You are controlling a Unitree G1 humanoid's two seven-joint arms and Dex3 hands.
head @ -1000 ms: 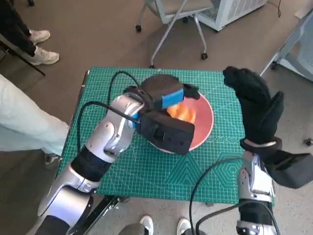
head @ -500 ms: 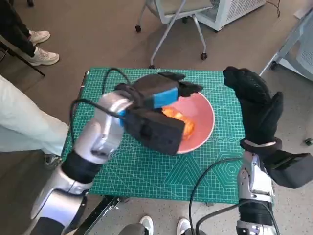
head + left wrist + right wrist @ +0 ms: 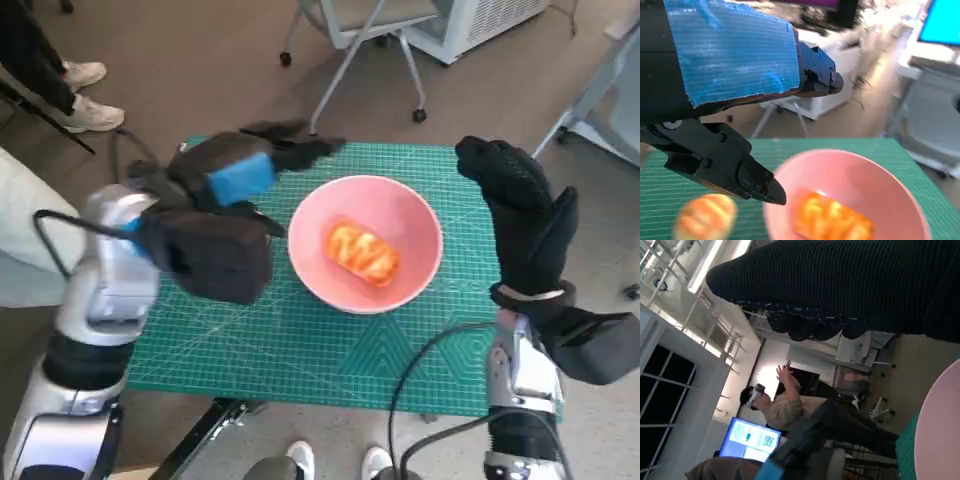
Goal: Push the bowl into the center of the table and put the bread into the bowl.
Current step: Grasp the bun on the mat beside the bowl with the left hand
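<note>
The pink bowl (image 3: 412, 218) stands near the middle of the green mat, and an orange-glazed bread (image 3: 362, 252) lies inside it. My left hand (image 3: 238, 172) hovers off the bowl's left rim, fingers spread and holding nothing. In the left wrist view the blue-taped hand (image 3: 735, 65) hangs above the bowl (image 3: 880, 185) and its bread (image 3: 832, 222). There a second, blurred bread-like piece (image 3: 705, 217) lies on the mat beside the bowl. My gloved right hand (image 3: 522, 215) is raised upright over the table's right edge, open and empty.
The green cutting mat (image 3: 300, 350) covers the small table. A wheeled chair (image 3: 350, 30) stands behind it. A person's pale trouser leg (image 3: 20, 190) and shoes (image 3: 85, 95) are at the left. In the right wrist view a person (image 3: 785, 405) stands by a blue screen (image 3: 752, 437).
My left hand has drawn back from over the bowl to the left, leaving the bread uncovered in the bowl. The right hand has stayed where it was.
</note>
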